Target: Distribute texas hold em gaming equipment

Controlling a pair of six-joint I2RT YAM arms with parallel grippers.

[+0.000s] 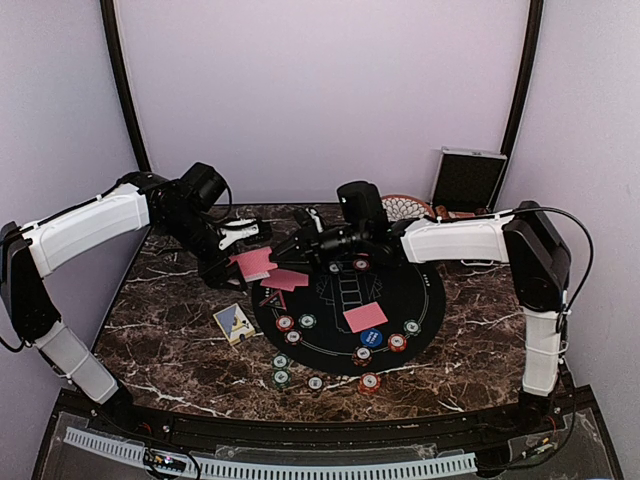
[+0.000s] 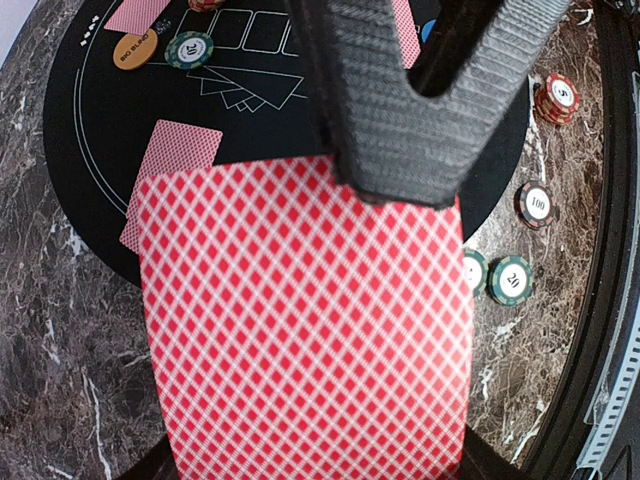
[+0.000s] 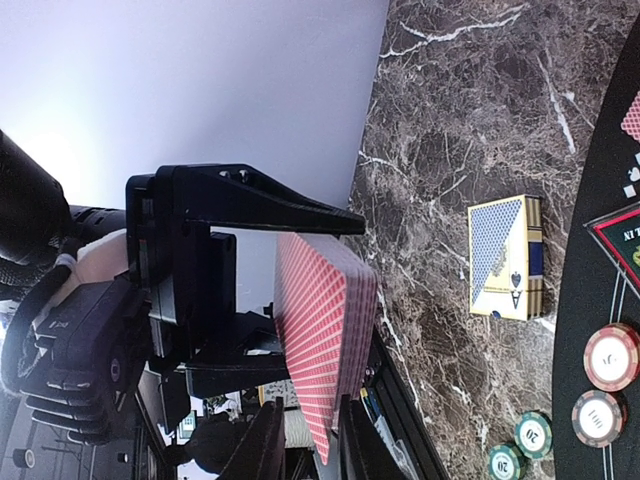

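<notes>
My left gripper (image 1: pixel 240 262) is shut on a deck of red-backed cards (image 2: pixel 300 320), held roughly flat above the mat's left rim. My right gripper (image 3: pixel 311 398) reaches in from the right. Its two fingers straddle the deck's near corner (image 3: pixel 320 320), with a slim gap still showing on one side. One of its ribbed fingers (image 2: pixel 400 100) lies over the deck's top. Dealt cards (image 1: pixel 365 317) (image 1: pixel 287 280) lie face down on the black mat (image 1: pixel 400 290). Red (image 1: pixel 369 382), green (image 1: pixel 281 377) and white chips (image 1: pixel 315 383) ring the mat's near edge. A blue disc (image 1: pixel 371 337) and an orange disc (image 2: pixel 136 50) sit on the mat.
A blue-and-yellow card box (image 1: pixel 234 323) lies on the marble left of the mat. A patterned bowl (image 1: pixel 405 207) and an open silver case (image 1: pixel 467 180) stand at the back right. Both arms meet over the mat's left side.
</notes>
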